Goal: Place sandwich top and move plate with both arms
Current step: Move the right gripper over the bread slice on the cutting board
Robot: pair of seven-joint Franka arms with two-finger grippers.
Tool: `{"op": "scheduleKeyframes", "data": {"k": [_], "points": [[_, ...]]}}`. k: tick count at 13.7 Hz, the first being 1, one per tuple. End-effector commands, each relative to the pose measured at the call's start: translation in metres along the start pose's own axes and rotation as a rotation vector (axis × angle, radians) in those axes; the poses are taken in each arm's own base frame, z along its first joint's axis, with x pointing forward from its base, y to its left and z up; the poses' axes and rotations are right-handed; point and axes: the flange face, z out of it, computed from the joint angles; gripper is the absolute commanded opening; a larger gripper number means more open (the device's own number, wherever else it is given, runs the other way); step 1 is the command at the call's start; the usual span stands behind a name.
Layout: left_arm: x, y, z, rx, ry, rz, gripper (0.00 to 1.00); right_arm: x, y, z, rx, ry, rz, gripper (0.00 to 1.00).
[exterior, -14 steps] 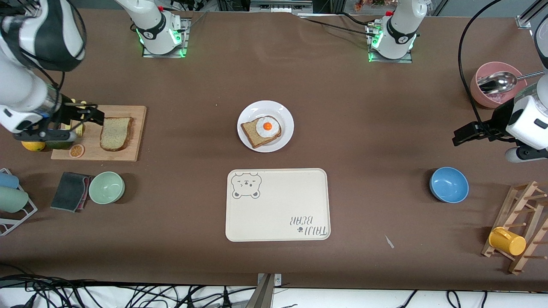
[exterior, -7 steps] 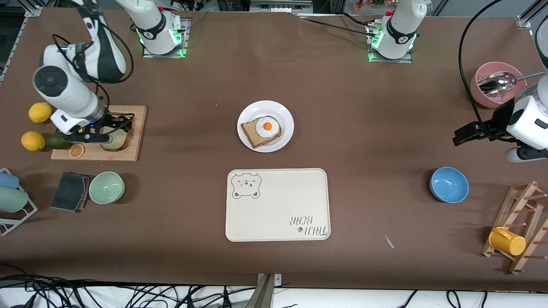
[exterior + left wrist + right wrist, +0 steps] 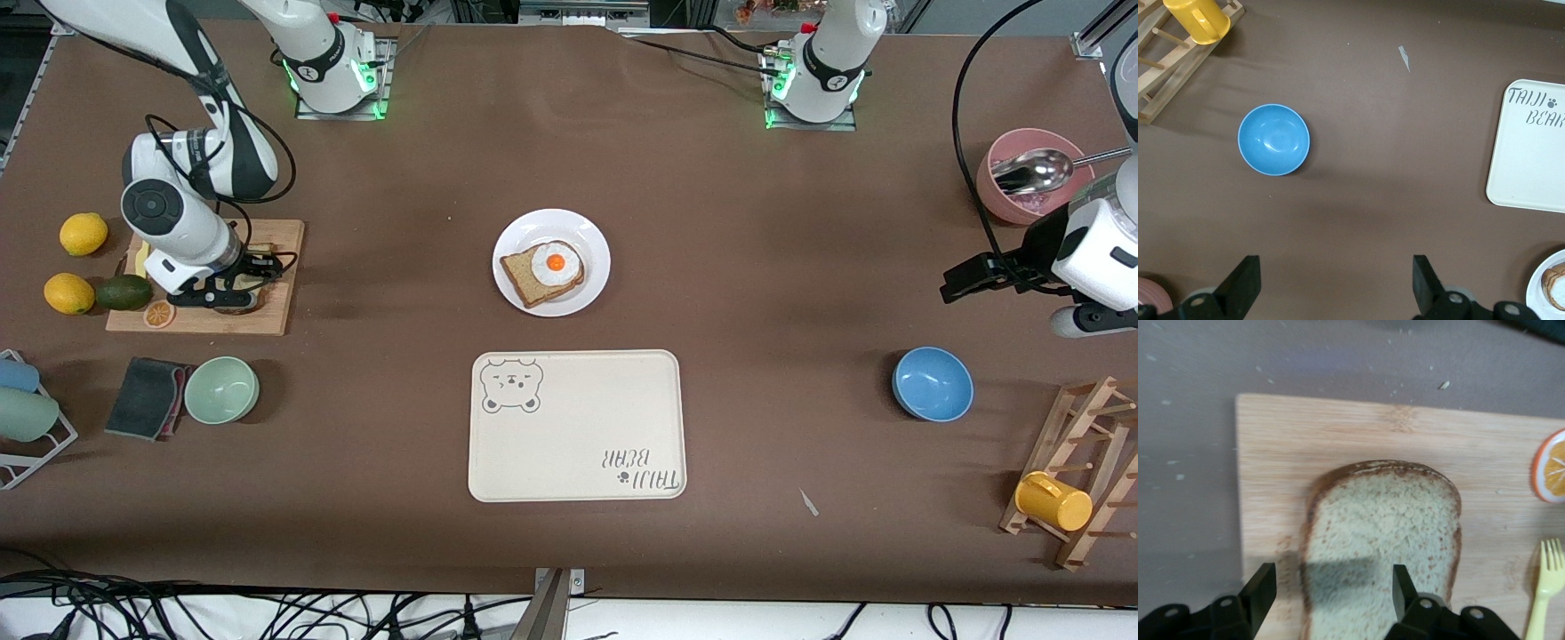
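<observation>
**Sandwich top (image 3: pixel 1381 540) lying under the open right gripper**

Lying flat on the wooden cutting board (image 3: pixel 271 316) toward the right arm's end of the table, near an orange slice (image 3: pixel 160 313) and a yellow fork (image 3: pixel 1543 587). Being hung over closely by the right gripper (image 3: pixel 1331 577), fingers spread apart and clamping nothing: one finger sitting over the crumb, the other over bare wood just outside the crust. Sitting nearer the front camera than the board, a pale green bowl (image 3: pixel 221 389).

Resting mid-table, well apart from the board, the white plate (image 3: pixel 589 233), carrying a darker slice with a fried egg (image 3: pixel 544 274). Lying nearer the camera than the plate, not touching it, the cream bear tray (image 3: pixel 578 427).

Waiting toward the left arm's end, the left gripper (image 3: pixel 1335 267), fingers wide apart and holding nothing, hovering over bare table between a pink bowl (image 3: pixel 1000 203) and a blue bowl (image 3: pixel 932 384).
</observation>
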Motion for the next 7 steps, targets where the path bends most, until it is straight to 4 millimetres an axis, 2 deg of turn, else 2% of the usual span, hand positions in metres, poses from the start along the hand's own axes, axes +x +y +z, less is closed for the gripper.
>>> {"op": "scheduleKeyframes", "data": {"k": [1, 7], "points": [[-0.0043, -0.0022, -0.0050, -0.022, -0.008, -0.011, 1.00, 0.0036, -0.0029, 0.0025, -0.015, 0.009, 0.017, 0.72], [-0.0035, -0.0047, -0.0034, -0.023, -0.011, -0.014, 1.00, 0.0037, -0.0046, 0.0028, -0.035, 0.008, -0.012, 0.62]]}}
